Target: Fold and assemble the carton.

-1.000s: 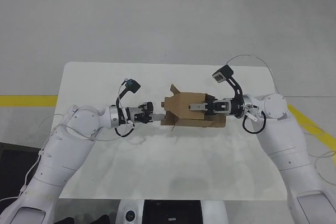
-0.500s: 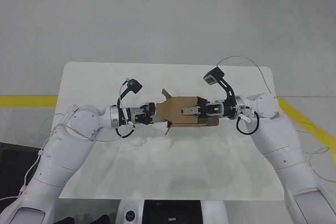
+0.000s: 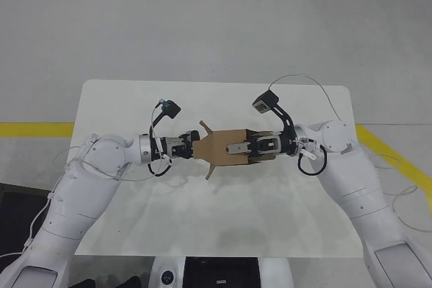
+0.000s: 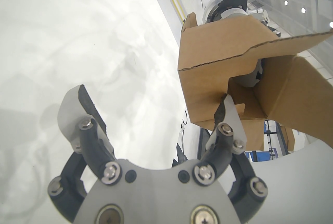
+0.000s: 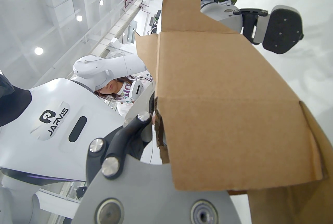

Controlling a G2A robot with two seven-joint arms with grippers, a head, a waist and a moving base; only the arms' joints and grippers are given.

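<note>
The brown carton [image 3: 227,146], half folded and with loose flaps, is over the middle of the white table [image 3: 115,108], between the two arms. The right gripper [image 3: 237,148] has hold of it: it is closed on one wall of the carton, with one finger visible against the cardboard and the other hidden behind it. The left gripper [image 4: 153,100] is at the opposite end of the carton, with its jaws wide apart, and it grips nothing. One of its fingertips [image 4: 225,107] touches the edge of a small flap at the open end. The other fingertip is apart from the cardboard.
</note>
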